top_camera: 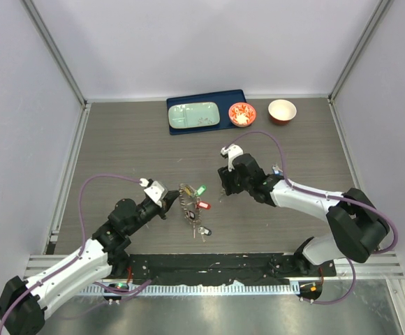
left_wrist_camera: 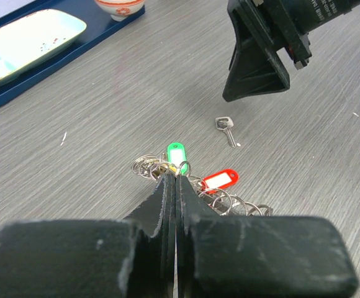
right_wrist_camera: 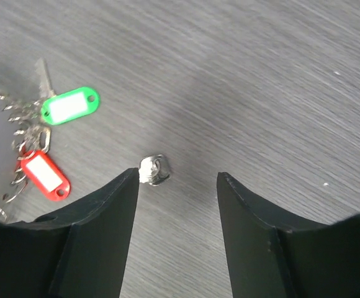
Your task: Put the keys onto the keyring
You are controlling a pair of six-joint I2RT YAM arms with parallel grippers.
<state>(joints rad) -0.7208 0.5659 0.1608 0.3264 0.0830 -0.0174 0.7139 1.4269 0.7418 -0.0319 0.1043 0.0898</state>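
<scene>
Tagged keys (left_wrist_camera: pixel 176 153) already hang on the keyring (top_camera: pixel 186 201), clamped by closed left fingers (left_wrist_camera: pixel 152 208). At its three o'clock from above, a loose silver key (right_wrist_camera: pixel 153 169) lies on the bench (top_camera: pixel 119 139) between open right fingers (right_wrist_camera: pixel 105 211).

A loose key (left_wrist_camera: pixel 225 129) lies on the table (left_wrist_camera: pixel 136 81) right of the keyring (top_camera: pixel 186 204).

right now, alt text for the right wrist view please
The right claw hangs open over a grey wood-grain table, a small silver key lying between its black fingers, close to one tip. A green tag and red tag lie aside.
</scene>
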